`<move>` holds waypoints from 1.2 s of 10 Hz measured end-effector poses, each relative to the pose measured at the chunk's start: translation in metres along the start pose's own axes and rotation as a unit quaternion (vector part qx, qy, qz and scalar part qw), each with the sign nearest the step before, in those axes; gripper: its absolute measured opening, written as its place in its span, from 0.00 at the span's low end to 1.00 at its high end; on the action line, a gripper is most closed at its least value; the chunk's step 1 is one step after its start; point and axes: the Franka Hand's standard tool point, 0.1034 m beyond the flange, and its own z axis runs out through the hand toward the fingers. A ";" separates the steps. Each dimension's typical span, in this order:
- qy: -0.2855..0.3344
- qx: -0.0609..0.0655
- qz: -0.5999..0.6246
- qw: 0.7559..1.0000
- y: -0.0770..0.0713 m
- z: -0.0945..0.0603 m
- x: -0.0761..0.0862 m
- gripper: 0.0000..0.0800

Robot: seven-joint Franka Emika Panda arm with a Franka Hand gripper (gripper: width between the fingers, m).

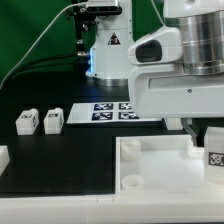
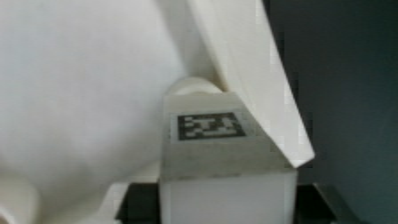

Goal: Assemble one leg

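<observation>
In the exterior view my gripper (image 1: 207, 138) is at the right edge and is shut on a leg (image 1: 214, 152), a small white block with a black-and-white tag. It holds the leg over the right corner of the large white tray-like part (image 1: 150, 168). In the wrist view the leg (image 2: 217, 150) stands between my dark fingers (image 2: 146, 196), tag facing the camera, with the tray-like part's raised wall (image 2: 231, 60) right beyond it. My gripper (image 2: 222, 203) closes on the leg's upper sides. Two more legs (image 1: 26, 122) (image 1: 52, 119) lie at the exterior view's left.
The marker board (image 1: 112, 110) lies flat behind the tray-like part. Another white piece (image 1: 3, 156) shows at the left edge. A white tagged stand (image 1: 108, 50) and cables are at the back.
</observation>
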 end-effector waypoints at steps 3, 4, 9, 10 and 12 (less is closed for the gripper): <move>0.000 0.000 0.122 0.993 0.001 0.000 0.000 0.38; -0.001 0.000 0.162 0.987 0.001 0.000 0.000 0.38; -0.015 0.025 0.433 0.901 -0.002 0.004 -0.010 0.38; -0.015 0.025 0.416 0.909 -0.002 0.005 -0.010 0.37; -0.015 0.025 0.391 0.920 -0.002 0.005 -0.012 0.63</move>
